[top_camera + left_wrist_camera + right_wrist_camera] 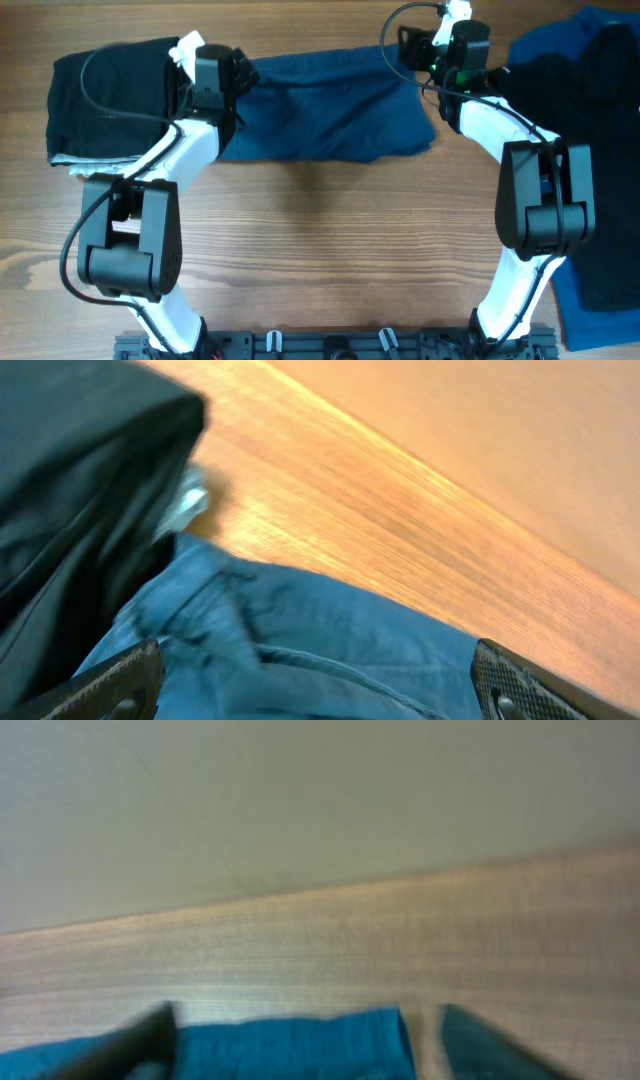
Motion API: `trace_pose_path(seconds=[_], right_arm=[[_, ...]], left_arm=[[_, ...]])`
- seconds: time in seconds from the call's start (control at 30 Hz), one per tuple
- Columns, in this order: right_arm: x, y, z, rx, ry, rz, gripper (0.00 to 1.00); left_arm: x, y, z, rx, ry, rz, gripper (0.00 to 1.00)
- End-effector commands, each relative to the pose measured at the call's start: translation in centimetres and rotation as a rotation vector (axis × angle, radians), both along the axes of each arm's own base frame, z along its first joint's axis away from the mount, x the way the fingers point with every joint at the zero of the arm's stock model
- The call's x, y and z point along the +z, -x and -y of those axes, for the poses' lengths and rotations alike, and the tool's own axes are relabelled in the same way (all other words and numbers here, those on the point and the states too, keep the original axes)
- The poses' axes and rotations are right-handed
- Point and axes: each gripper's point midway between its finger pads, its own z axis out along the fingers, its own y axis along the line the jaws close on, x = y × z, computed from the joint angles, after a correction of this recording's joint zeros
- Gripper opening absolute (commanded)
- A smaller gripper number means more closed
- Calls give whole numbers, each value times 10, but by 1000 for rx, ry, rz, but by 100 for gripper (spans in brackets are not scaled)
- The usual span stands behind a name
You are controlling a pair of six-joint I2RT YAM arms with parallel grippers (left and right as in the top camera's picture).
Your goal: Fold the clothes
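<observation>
Shorts (330, 110) navy blue; one garment (105, 95) black with a pale grey-white edge (80, 166); another cloth (540, 55) brighter blue; counter (330, 250) light brown, wood-grained

Soft matt cloth shorts (330, 120) on a grained wooden table (330, 240); left pincer (318, 668) seemingly of textured black plastic.

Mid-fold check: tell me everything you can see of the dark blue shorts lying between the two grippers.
The dark blue shorts look like soft, denim-like cloth. They lie flat, folded into a wide creased band at the far side of the wooden table. The left wrist view shows a seam. Their left end lies beside the black garment. The left gripper is over that end and the right gripper over the other, both open. Whether any finger touches cloth I cannot tell.
</observation>
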Motion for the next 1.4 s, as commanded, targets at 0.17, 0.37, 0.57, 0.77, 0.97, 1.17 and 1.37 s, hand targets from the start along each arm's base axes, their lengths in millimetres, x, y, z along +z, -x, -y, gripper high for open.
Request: trace_pose_path(seconds=[0.17,0.37,0.57,0.77,0.97,1.17,1.37], right_arm=[[63,58,-36,270,59,-68,44],[-23,100,-55,437,214,-324,4],[-90,99,-62,476,230,-412,4],[-153,107,-36,332,270,-588,4],[-180,148,16,165,351,-846,4],[-187,178,66,81,318,-1007,4],[-176,187,87,63,292,-1037,4]], left_arm=[[68,31,49,-320,40,-118,4],[3,67,54,-367,58,-387,4],[-37,64,55,-366,55,-461,4],[-38,53,59,-372,54,-417,4],[-36,56,78,-418,7,-409,4],[-29,57,96,-442,-25,-398,4],[5,52,104,-456,-27,-394,4]])
